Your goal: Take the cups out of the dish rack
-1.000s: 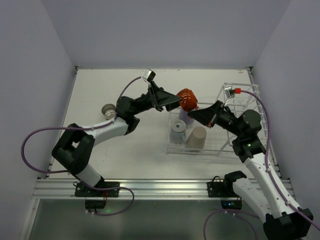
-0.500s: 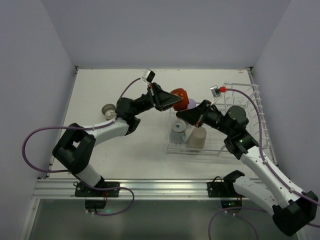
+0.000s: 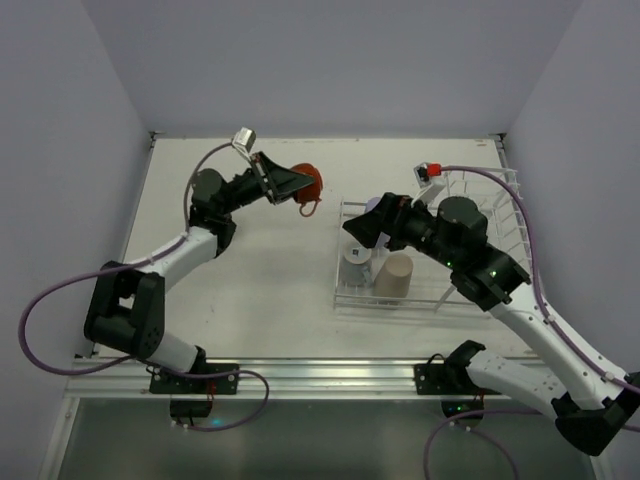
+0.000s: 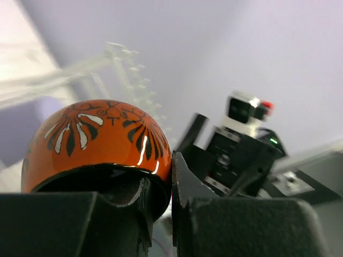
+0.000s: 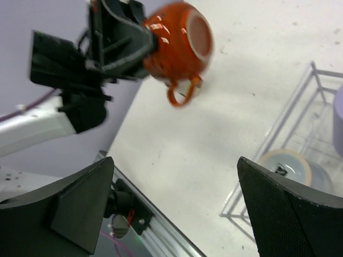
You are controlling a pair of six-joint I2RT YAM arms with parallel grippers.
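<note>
White table (image 3: 260,280) with small marks on it, boxed in by plain lavender-grey walls (image 3: 330,60). A metal rail (image 3: 320,372) ran along the near edge. The dish rack (image 3: 432,305), white wire, sat on the right half.

Your left gripper (image 3: 288,184) was pinched onto the rim of the orange-red mug (image 3: 306,181) — held in the air over the table's far middle, well left of the rack, tipped on its side, handle hanging down. Your right gripper (image 3: 358,228) hung over the rack's far-left corner, fingers (image 5: 80,206) spread wide with nothing between them.

In the rack's low part the beige tumbler (image 3: 393,277) and the blue-grey cup (image 3: 356,262) sat side by side. The lavender tumbler (image 3: 374,204) was mostly hidden behind your right gripper — only a sliver showed. In the left wrist view the fingers blocked the mug's inside and the background was blurred. The right arm (image 3: 470,240) covered part of the rack's tall section.
</note>
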